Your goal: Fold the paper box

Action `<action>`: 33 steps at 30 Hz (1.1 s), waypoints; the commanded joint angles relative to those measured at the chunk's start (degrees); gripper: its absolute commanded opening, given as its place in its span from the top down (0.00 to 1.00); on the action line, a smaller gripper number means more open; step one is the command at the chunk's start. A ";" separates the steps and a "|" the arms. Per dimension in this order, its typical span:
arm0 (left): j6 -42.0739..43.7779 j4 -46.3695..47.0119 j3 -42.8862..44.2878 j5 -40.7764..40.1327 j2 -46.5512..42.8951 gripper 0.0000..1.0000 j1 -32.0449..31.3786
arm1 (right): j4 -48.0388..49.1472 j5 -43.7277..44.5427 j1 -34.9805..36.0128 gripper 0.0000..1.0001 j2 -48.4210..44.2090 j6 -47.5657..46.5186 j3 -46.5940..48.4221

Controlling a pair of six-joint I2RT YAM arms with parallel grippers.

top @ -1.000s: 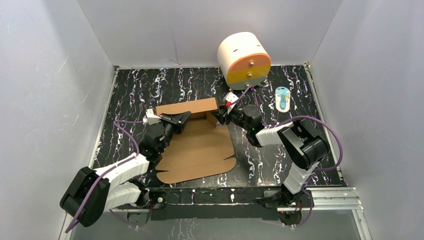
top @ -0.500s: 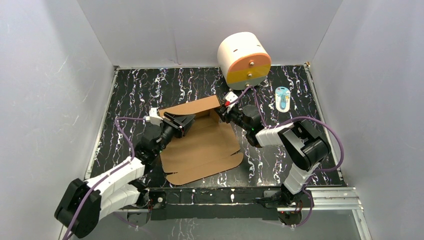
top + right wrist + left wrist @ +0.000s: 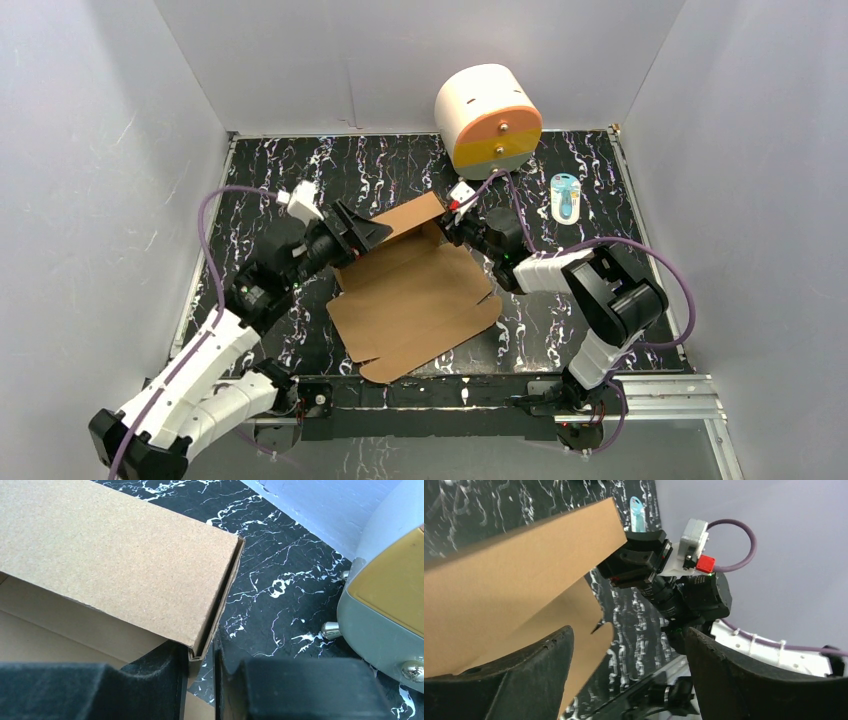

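The box [image 3: 415, 290] is early in its folding. It lies on the desk [image 3: 270, 180] in front of the cylinder [image 3: 488, 120] and a little to that cylinder's left, turned at a slant. Only two parts are formed: the long wall on the side facing the cylinder and the short side wall by the right hand stand up, and the right wrist view shows the long wall as two layers of cardboard with a thin gap between them, so that flap looks doubled over but not pressed tight. The right hand [image 3: 446, 228], just in front of the cylinder, is clenched on the end of the long wall nearest the cylinder, one finger on each face at the corner. The left hand [image 3: 374, 233] is at the wall's other end, farther from the cylinder, with its fingers spread wide and grasping nothing; the cardboard runs past one finger, and I cannot tell whether it touches. Apart from these two walls, the sheet is flat on the desk: the base panel, and beyond it, away from the cylinder, the large panel with rounded corner tabs. By my reading, the other short side wall and the opposite long wall have yet to be raised, their tabs tucked into slots, and the lid panel brought over and closed, so most of the work is left.
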 commanded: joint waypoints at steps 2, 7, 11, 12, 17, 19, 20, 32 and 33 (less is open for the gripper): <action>22.49 -26.02 17.77 -2.51 5.57 0.20 -0.10 | -2.60 -1.69 -0.07 0.77 -2.26 0.31 1.80; 29.60 -28.99 25.96 -6.65 14.35 0.17 0.10 | -3.33 -3.10 -0.10 0.76 -2.25 0.85 1.80; 33.60 -29.24 34.44 -1.88 24.39 0.16 1.98 | -3.62 -4.63 -0.11 0.75 -1.45 1.03 1.95; 34.39 -29.39 36.45 -0.32 26.83 0.16 2.31 | -3.93 -5.06 -0.06 0.75 -1.23 1.13 2.19; 38.49 -29.46 43.88 6.31 39.58 0.15 4.47 | -4.39 -5.50 -0.04 0.74 -0.66 1.89 2.64; 39.61 -29.81 46.58 7.78 44.47 0.15 5.51 | -4.07 -5.27 -0.02 0.73 -0.35 1.88 2.42; 40.02 -30.05 47.90 9.16 46.54 0.15 6.05 | -4.04 -5.15 0.01 0.73 -0.18 1.83 2.38; 36.89 -25.56 47.53 26.37 53.97 0.23 8.67 | -0.45 -1.43 1.08 0.68 3.19 1.39 2.16; 36.69 -25.10 46.96 26.77 53.92 0.23 8.94 | 0.51 -0.75 1.18 0.67 3.63 1.41 2.05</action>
